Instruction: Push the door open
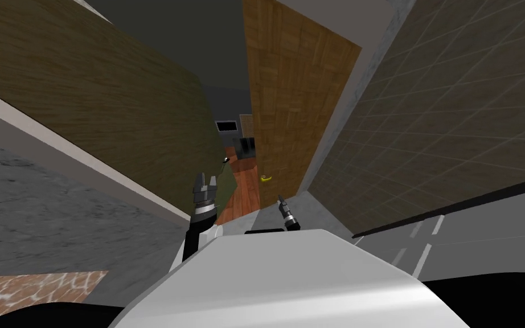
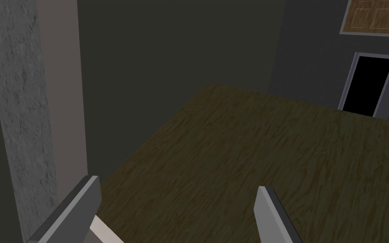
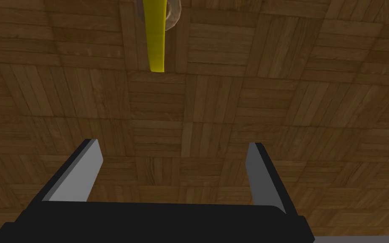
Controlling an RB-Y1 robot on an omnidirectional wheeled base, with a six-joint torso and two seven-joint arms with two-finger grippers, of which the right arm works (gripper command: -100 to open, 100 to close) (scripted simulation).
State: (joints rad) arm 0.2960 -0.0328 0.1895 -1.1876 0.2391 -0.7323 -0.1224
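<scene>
**A:** Where is the brown parquet-patterned wooden door?

**B:** Straight ahead of the right pincer, and partly open. Its free edge is on the side of the yellow lever handle. Past that edge a strip of reddish plank floor runs into a dim room.

**A:** How much room is there to move?

**B:** Little. Across the gap from the handle stands a dark olive wood-grain panel, with the left pincer just beside its near edge. On the handle's other side, the door's far edge meets a pale grey frame strip, then a grey-brown tiled wall.

**A:** Which way do they lie?

**B:** The door's long axis stands upright. In the right wrist view the lever runs from a round base, its tip pointing toward the right pincer. That pincer's fingers are spread, with bare door face between them. Whether they touch the door, I cannot tell.

**A:** And the left wrist view?

**B:** The fingers are spread too, over the olive panel. Beyond the panel there is a black area in a pale-framed opening.
</scene>
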